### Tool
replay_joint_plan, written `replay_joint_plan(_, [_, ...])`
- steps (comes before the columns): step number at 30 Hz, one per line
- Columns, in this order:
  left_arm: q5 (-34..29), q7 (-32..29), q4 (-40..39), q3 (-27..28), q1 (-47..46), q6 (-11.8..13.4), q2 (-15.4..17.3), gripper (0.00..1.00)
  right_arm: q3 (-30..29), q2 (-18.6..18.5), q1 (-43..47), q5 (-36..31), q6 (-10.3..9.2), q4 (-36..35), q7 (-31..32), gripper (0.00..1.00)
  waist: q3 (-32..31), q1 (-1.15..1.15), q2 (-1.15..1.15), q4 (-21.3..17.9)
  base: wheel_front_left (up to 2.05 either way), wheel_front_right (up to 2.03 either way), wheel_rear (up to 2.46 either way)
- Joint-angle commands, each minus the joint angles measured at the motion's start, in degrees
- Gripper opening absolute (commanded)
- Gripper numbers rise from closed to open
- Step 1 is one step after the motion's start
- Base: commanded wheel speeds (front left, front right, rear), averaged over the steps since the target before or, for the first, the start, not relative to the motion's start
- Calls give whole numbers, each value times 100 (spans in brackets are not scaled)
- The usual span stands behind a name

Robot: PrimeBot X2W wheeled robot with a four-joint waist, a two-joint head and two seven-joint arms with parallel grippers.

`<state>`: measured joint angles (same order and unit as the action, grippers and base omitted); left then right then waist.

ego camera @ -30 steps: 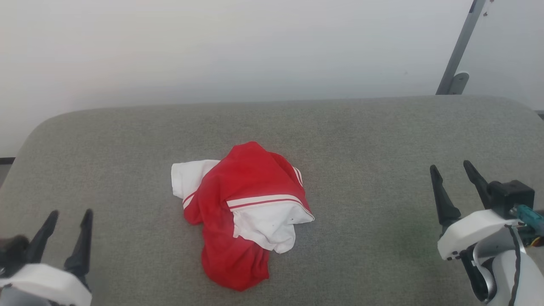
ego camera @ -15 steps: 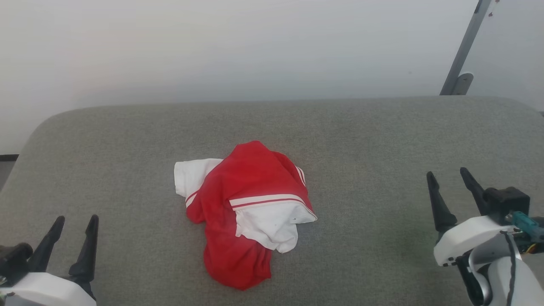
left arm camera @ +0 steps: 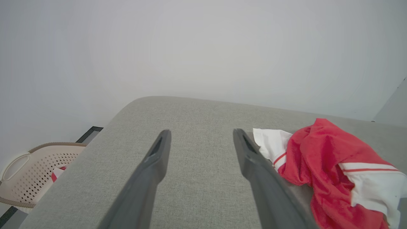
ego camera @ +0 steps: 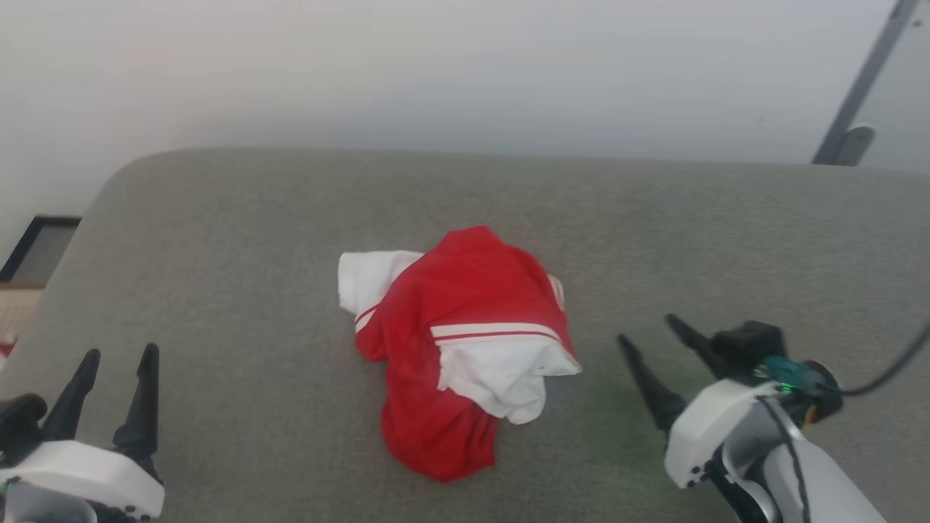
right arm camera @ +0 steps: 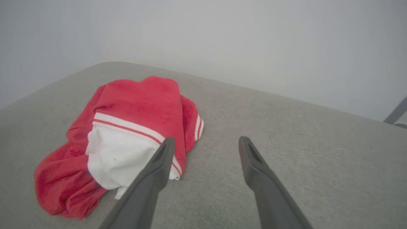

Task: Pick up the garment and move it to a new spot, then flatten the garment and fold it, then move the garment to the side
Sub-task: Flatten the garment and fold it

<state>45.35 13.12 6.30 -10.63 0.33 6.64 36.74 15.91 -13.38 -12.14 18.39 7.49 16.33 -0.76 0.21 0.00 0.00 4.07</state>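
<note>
So the garment (ego camera: 458,349) is sitting crumpled in a heap around the middle of the grey table (ego camera: 218,254). The red side is mostly facing up. One white panel is flopping over the front-right of the pile under a striped band, and another white bit is sticking out toward the left edge.

The left tool (ego camera: 120,354) is hanging over the front-left corner, fingers spread wide and gripping nothing, well apart from the garment. The right tool (ego camera: 647,328) is hovering over the front right part of the table, also spread open and empty. Its tips are leaning toward the garment, near it but not touching.

Off the table's left edge a beige perforated basket (left arm camera: 31,171) is sitting lower down with something red and white in it. A grey pole (ego camera: 861,80) is slanting up the wall past the back-right corner.
</note>
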Motion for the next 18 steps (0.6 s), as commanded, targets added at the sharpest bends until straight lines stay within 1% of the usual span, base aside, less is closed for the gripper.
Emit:
replay_joint_plan(1, [-9,-29,4,1,-111,32,-36,100,165,-76,-107,130,1,-47,135,100,132,0,0,157,0,0,0])
replay_joint_plan(6, [-19,9,99,-66,-320,69,-200,100,846,-357,-363,554,1,-120,671,100,367,0,0,450,0,0,0])
replay_joint_plan(9, [-61,48,185,-120,-469,56,-329,100,1134,-485,-502,774,1,-143,1003,100,522,0,0,638,0,0,0])
replay_joint_plan(13, [-96,85,323,-231,-699,-22,-528,100,1379,-648,-681,931,1,-92,1423,100,723,0,0,895,0,0,0])
replay_joint_plan(18, [-170,126,504,-363,-1000,-143,-759,100,1504,-758,-878,945,1,116,1862,100,975,0,0,1188,0,0,0])
